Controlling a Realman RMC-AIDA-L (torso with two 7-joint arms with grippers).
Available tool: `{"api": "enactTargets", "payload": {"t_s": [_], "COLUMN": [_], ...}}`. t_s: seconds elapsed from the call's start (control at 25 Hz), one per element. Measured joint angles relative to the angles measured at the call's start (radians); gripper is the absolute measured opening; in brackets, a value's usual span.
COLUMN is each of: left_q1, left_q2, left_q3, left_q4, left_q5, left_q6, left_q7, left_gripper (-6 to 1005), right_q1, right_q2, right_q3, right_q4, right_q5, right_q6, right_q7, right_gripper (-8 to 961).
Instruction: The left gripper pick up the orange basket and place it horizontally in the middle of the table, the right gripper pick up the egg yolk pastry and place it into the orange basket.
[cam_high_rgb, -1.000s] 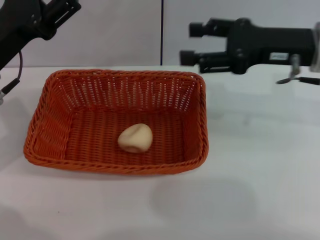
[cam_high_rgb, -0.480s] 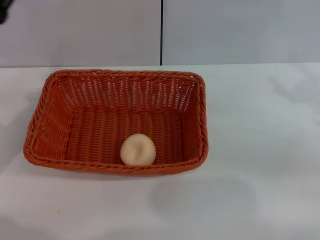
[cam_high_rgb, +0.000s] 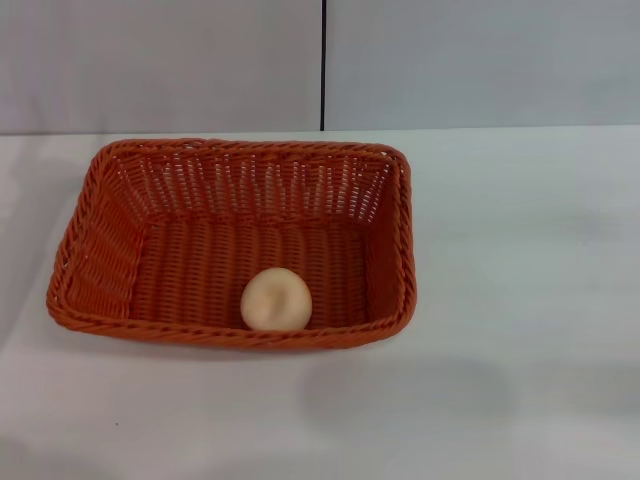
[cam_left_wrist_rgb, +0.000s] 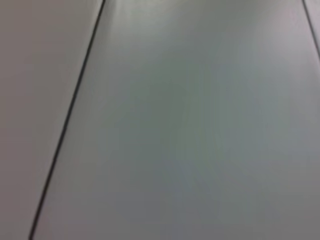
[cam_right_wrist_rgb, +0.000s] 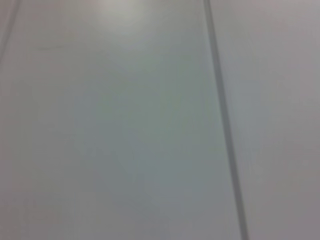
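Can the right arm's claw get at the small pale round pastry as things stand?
Probably yes. The pale dome-shaped pastry lies uncovered in the open orange woven basket, against its near wall, nothing above it. That wall may crowd a side approach. The right claw is out of view, so its start is unknown.

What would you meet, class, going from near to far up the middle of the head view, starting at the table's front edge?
Bare table → near rim of the orange basket → egg yolk pastry lying against the near wall → the basket's far rim → bare tabletop again → grey wall with a dark vertical seam. Neither gripper appears.
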Motion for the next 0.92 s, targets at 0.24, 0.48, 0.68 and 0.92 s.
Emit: {"api": "enactTargets", "payload": {"t_s": [0.24, 0.48, 0.68, 0.92], "left_q1": [0.017, 0.027, 0.038, 0.049], "left_q2": [0.001, 0.000, -0.002, -0.003], "left_q3": [-0.062, -0.064, -0.079, -0.110], "left_q4": [-0.018, -0.043, -0.086, -0.147], "left_q5": [-0.005, -0.005, -0.007, -0.010], "left_q6": [0.001, 0.017, 0.065, 0.111], "left_q7": [0.068, 0.126, 0.168, 0.179], "left_gripper": [739, 739, 738, 738], "right_q1": [-0.031, -0.057, -0.061, -0.080], "right_q2": [0.000, 0.000, -0.005, -0.007], "right_q3": [0.110, 0.178, 0.228, 0.272], "right_q4": [0.082, 0.125, 0.126, 0.112], "right_q5": [0.001, 0.002, 0.002, 0.002], "right_q6": [-0.062, -0.066, -0.058, -0.042], "right_q7": [-0.013, -0.082, -0.101, -0.122], "right_gripper": [831, 831, 831, 831]}}
